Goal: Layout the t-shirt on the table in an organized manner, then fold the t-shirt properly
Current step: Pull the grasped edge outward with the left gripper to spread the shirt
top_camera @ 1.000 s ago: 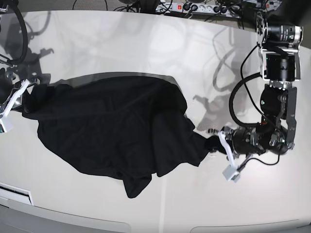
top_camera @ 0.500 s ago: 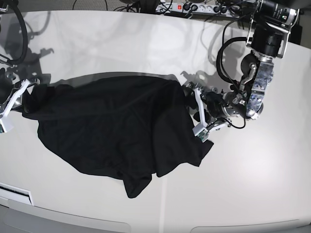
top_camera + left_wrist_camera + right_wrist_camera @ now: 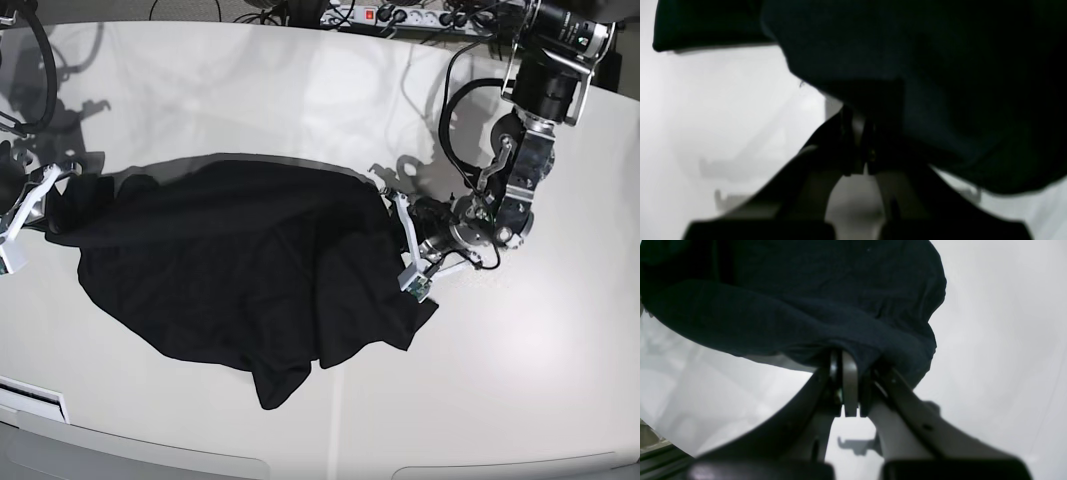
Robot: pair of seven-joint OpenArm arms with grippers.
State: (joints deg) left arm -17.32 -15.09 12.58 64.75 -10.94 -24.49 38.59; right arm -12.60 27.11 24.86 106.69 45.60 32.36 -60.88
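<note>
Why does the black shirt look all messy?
The t-shirt lies bunched on the table, not flat: its edges are folded over and a flap hangs toward the near edge. Both grippers pinch its opposite ends.

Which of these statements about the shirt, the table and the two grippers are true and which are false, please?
1. The t-shirt is neatly folded into a rectangle. False: it lies spread out and rumpled, with folds of fabric overlapping.
2. The right gripper is shut on the t-shirt's edge. True.
3. The left gripper hovers far from the garment. False: its closed jaws sit right at the fabric, which drapes over them in the left wrist view.
4. The t-shirt is black and the table is glossy off-white. True.
5. A second garment lies beside the shirt. False: only one garment is in view.
</note>
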